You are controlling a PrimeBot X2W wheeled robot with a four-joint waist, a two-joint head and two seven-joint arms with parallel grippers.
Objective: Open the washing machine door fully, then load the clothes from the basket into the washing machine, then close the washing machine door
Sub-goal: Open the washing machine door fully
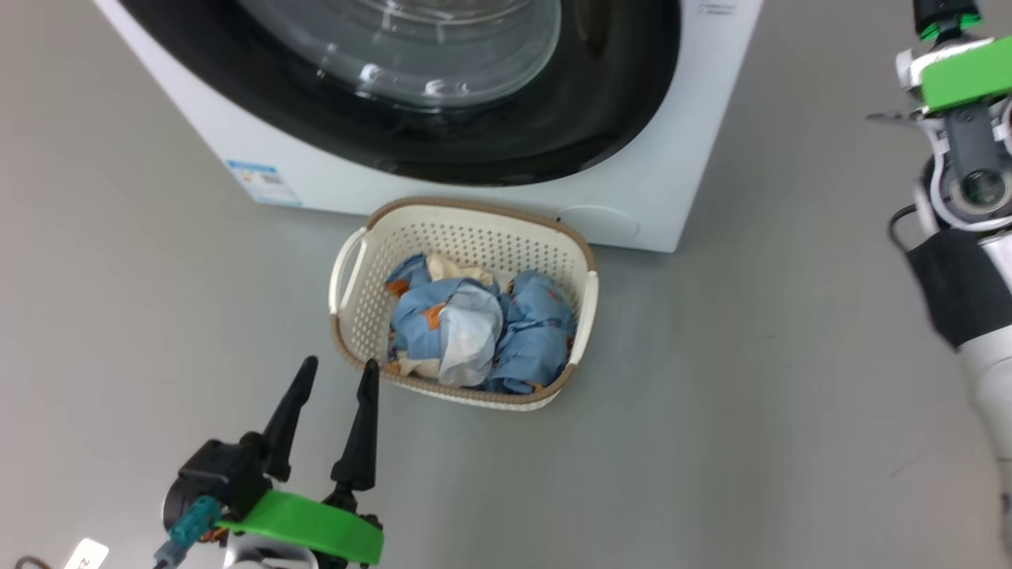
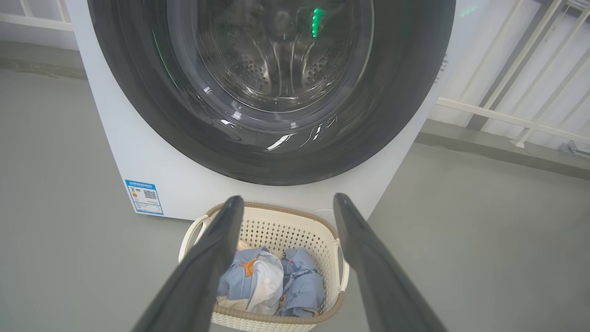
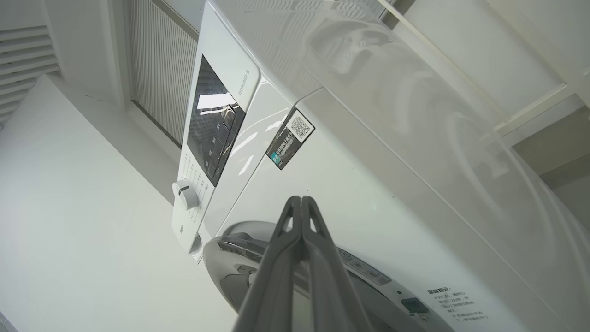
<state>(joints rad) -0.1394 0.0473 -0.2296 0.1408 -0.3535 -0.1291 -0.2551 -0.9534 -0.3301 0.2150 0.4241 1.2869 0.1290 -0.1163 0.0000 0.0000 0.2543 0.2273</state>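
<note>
Closed: washing machine door (image 1: 624, 103), flush on washing machine (image 1: 704, 158) front. Cream perforated basket (image 1: 474, 237) on floor (image 1: 751, 395) just before washing machine, below door. Blue bear-print clothes (image 1: 474, 332) heaped inside basket. Empty left gripper (image 1: 339, 365) farther out from washing machine, beyond basket, fingers spread wide, tips near basket rim. Raised right gripper (image 3: 300, 205) beside washing machine, fingers pressed together, gripping nothing, pointed at white casing near control knob (image 3: 185, 194).

The left gripper (image 1: 340, 362) has two long tapered black fingers (image 1: 360, 442), a bright green bracket (image 1: 304, 531) and a teal connector (image 1: 194, 523); the right arm (image 1: 961, 182) is white and grey, green-capped, with a black wrap (image 1: 953, 288).
</note>
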